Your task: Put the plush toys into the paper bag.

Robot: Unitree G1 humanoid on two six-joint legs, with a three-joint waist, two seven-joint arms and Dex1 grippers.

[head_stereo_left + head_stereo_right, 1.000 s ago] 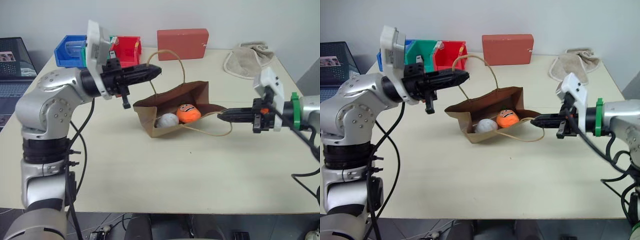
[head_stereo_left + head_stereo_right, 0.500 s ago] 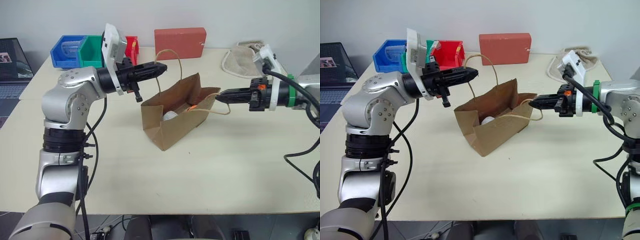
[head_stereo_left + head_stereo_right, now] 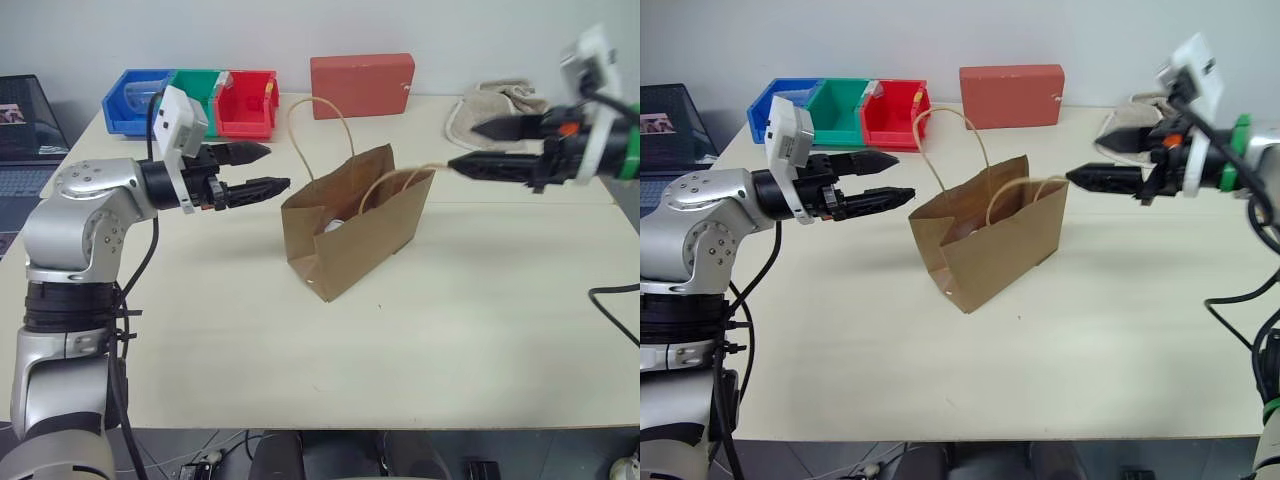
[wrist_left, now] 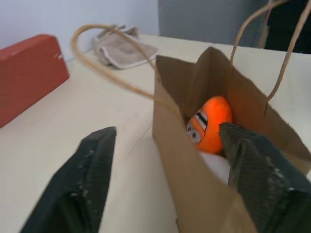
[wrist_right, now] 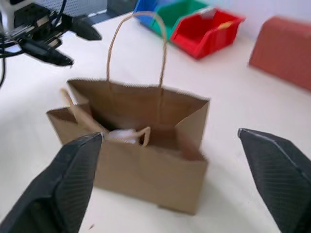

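The brown paper bag (image 3: 352,228) stands upright mid-table, mouth open, both loop handles sticking up. Inside it the orange plush (image 4: 209,118) rests on the white egg plush (image 4: 217,164); a bit of white (image 3: 334,224) shows through the mouth. My left gripper (image 3: 276,167) hovers open to the left of the bag, level with its top, holding nothing. My right gripper (image 3: 463,147) is open to the bag's right and slightly above it. The near handle (image 3: 392,180) ends just short of its lower fingertip.
A red block (image 3: 362,73) stands at the back of the table, with blue (image 3: 128,100), green (image 3: 196,92) and red (image 3: 246,100) bins to its left. A beige cloth (image 3: 494,112) lies back right. A laptop (image 3: 24,130) sits off the left edge.
Both grippers have opened and let go of the handles. The bag, tilted before, now stands upright. My left hand has drawn back leftward and down; my right hand has risen.
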